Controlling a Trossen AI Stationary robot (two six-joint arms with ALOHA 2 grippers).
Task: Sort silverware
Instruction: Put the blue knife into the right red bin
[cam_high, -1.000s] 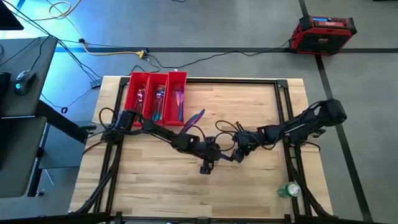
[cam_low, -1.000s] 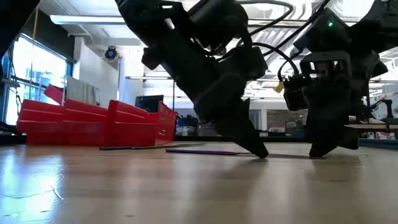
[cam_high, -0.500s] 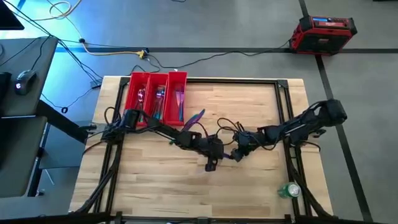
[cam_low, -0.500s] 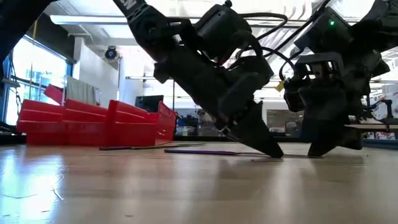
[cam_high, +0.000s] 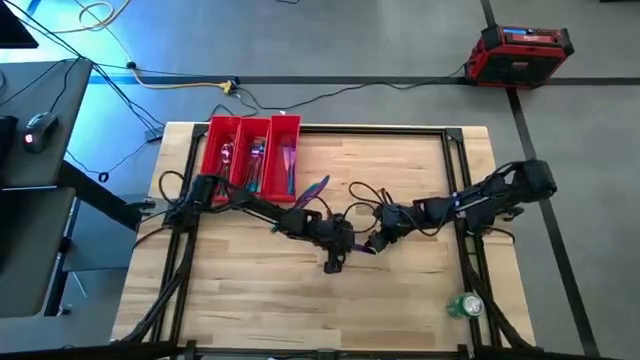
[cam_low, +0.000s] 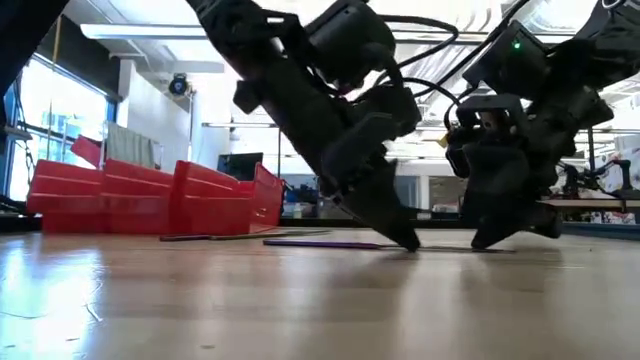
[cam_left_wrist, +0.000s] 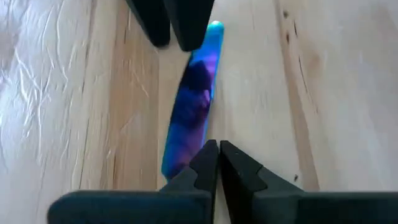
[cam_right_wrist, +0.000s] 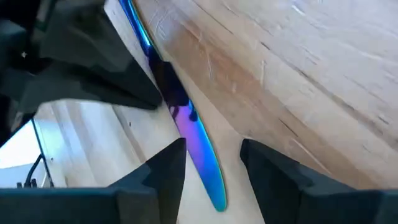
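Several pieces of silverware (cam_high: 258, 160) already lie in the red tray (cam_high: 214, 127), while a knife (cam_left_wrist: 191, 111) lies flat mid-table and another piece (cam_high: 314, 188) sits near the tray. The left gripper (cam_left_wrist: 216, 160), fingers pressed together, touches down beside the middle of the knife. The right gripper (cam_right_wrist: 211, 162), fingers apart, straddles one end, both arms reaching low toward the table's middle.

Knife (cam_left_wrist: 189, 118) on table (cam_high: 400, 290) — between both arms.
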